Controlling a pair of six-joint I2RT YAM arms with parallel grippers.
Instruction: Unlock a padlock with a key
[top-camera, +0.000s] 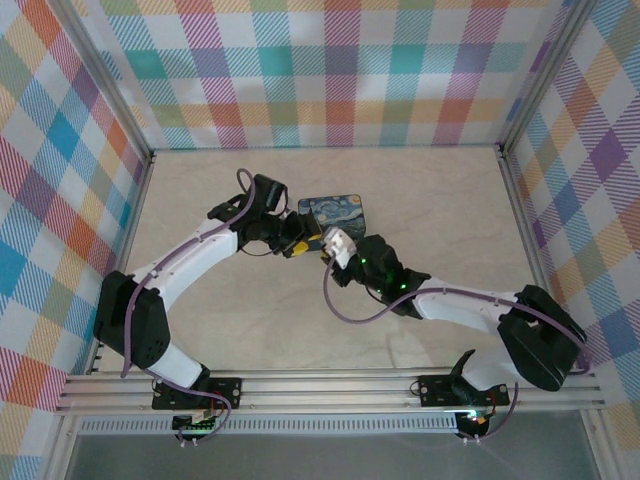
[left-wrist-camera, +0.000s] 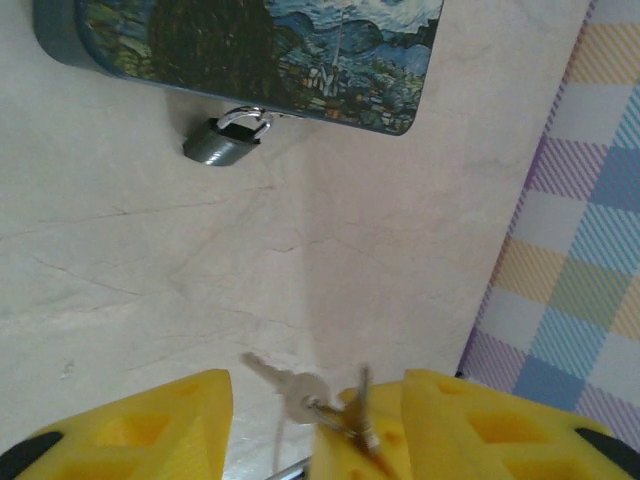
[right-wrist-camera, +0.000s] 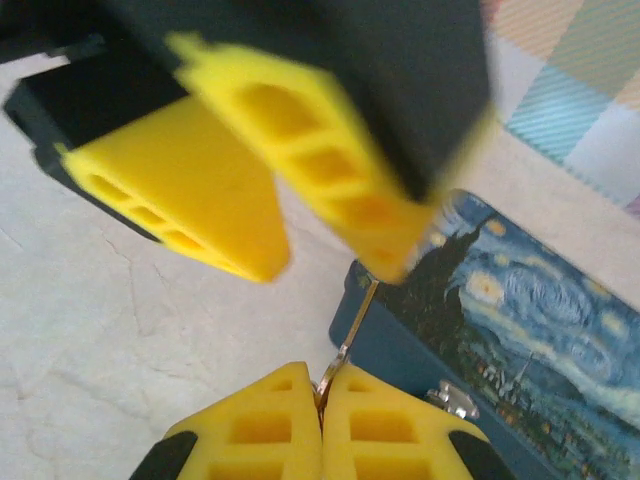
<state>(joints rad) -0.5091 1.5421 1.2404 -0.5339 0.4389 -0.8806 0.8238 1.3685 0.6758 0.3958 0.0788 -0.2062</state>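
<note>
The padlock (left-wrist-camera: 225, 143), dark with a silvery shackle, hangs from the clasp on the front of the blue painted box (left-wrist-camera: 300, 50) and rests on the table. My right gripper (right-wrist-camera: 322, 385) is shut on the key (right-wrist-camera: 350, 335), which sticks up edge-on towards the left gripper. A second key (left-wrist-camera: 282, 385) dangles from the same ring. My left gripper (left-wrist-camera: 315, 388) is open, its yellow fingers (right-wrist-camera: 200, 190) apart on either side of the keys and just above the right gripper. Both grippers meet in front of the box (top-camera: 333, 212).
The marbled table (top-camera: 420, 200) is walled by chequered panels on three sides. The box's silvery clasp (right-wrist-camera: 452, 400) faces the arms. A purple cable (top-camera: 345, 305) loops from the right wrist over the table.
</note>
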